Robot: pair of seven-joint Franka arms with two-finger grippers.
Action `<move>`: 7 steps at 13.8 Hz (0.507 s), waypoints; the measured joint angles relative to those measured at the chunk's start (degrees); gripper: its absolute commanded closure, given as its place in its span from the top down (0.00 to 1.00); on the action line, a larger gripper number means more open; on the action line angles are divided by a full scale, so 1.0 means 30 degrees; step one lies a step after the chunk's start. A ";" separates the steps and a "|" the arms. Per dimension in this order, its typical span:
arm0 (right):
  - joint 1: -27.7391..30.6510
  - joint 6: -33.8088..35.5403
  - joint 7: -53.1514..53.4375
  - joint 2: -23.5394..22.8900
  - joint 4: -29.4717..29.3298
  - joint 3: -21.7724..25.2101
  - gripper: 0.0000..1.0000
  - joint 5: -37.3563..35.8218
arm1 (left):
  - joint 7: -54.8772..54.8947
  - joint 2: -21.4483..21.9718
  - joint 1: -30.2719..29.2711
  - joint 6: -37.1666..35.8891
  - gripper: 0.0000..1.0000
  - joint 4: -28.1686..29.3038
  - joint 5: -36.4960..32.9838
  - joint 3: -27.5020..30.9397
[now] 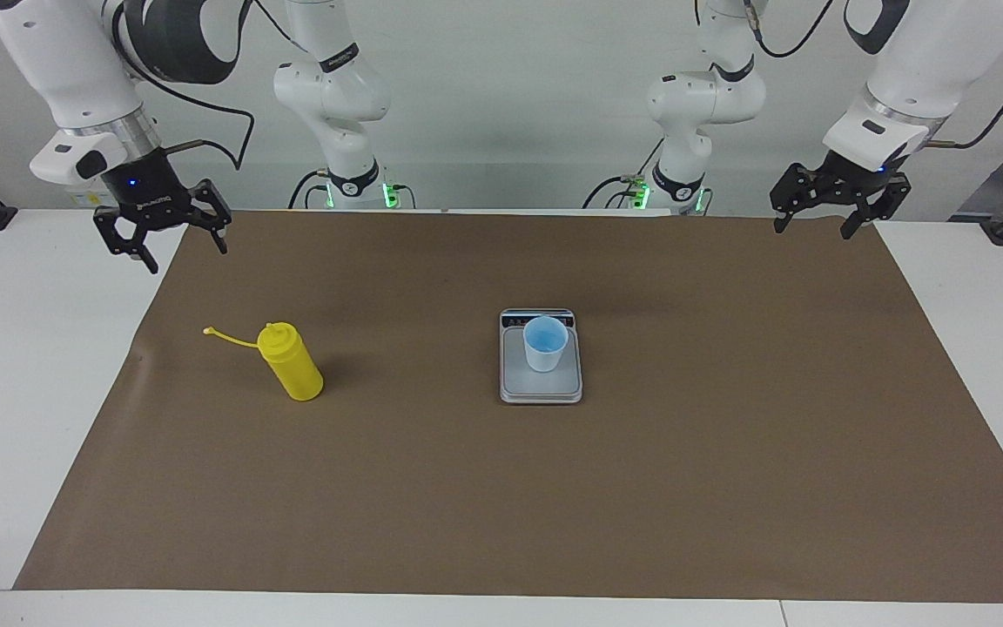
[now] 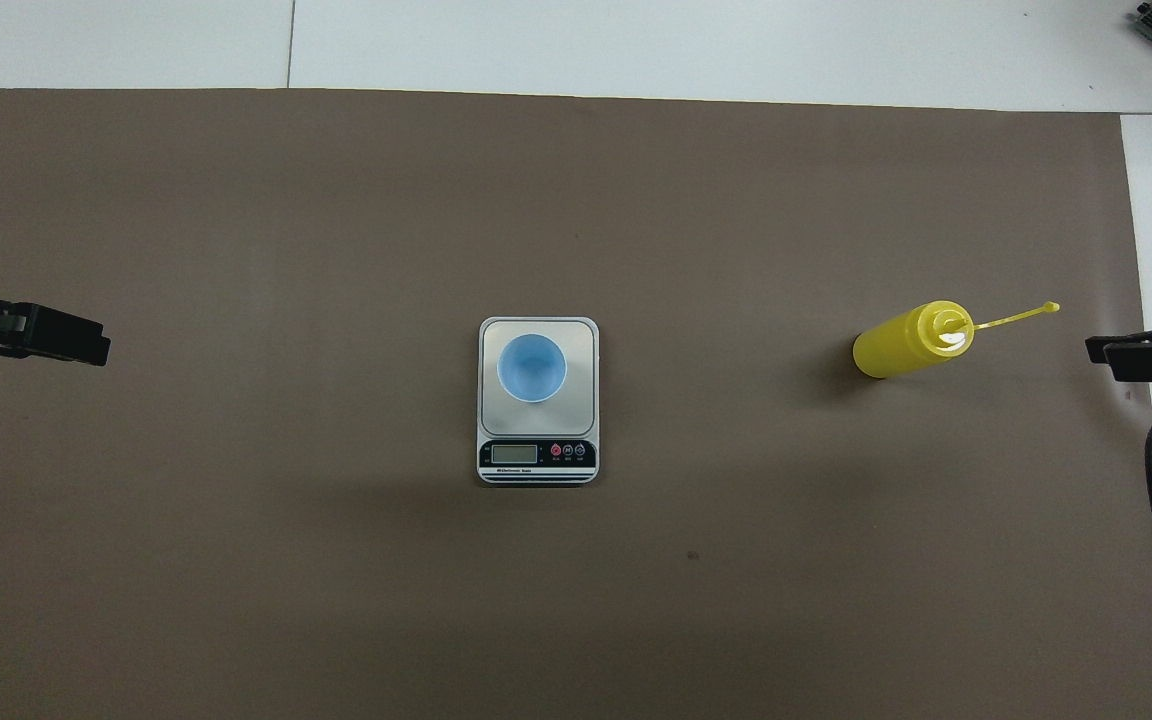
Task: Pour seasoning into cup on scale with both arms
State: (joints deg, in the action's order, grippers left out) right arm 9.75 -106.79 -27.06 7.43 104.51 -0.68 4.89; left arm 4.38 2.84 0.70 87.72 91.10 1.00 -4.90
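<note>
Two pincers hung open and empty in the facing view: the right pincer (image 1: 162, 235) over the table's edge, the yellow squeeze bottle (image 1: 291, 361) well apart from it, the left pincer (image 1: 841, 207) over its own end. Overhead, the blue cup (image 2: 532, 367) stood on the scale (image 2: 538, 465) mid-table.

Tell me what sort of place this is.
Likely a robotics lab bench: two white arms with open grippers, right and left, over a brown paper sheet with only a bottle, cup and scale.
</note>
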 measured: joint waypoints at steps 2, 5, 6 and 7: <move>-0.0707 0.0648 0.2882 -0.0095 -0.0877 -0.0007 1.00 -0.0889 | 0.0000 0.0000 0.0000 0.0000 1.00 0.0000 0.0000 0.0000; -0.1903 0.2111 0.5218 -0.0558 -0.2577 -0.0011 1.00 -0.2842 | 0.0000 0.0000 0.0000 0.0000 1.00 0.0000 0.0000 0.0000; -0.2255 0.2563 0.5695 -0.0781 -0.3158 -0.0019 1.00 -0.3247 | 0.0000 0.0000 0.0000 0.0000 1.00 0.0000 0.0000 0.0000; -0.2428 0.3034 0.5992 -0.1054 -0.3818 -0.0024 1.00 -0.3345 | 0.0000 0.0000 0.0000 0.0000 1.00 0.0000 0.0000 0.0000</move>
State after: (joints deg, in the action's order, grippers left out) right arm 2.47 -97.69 -9.08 4.26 93.06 -0.75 -5.14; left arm 4.38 2.84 0.70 87.72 91.10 1.00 -4.90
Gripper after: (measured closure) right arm 0.000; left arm 0.000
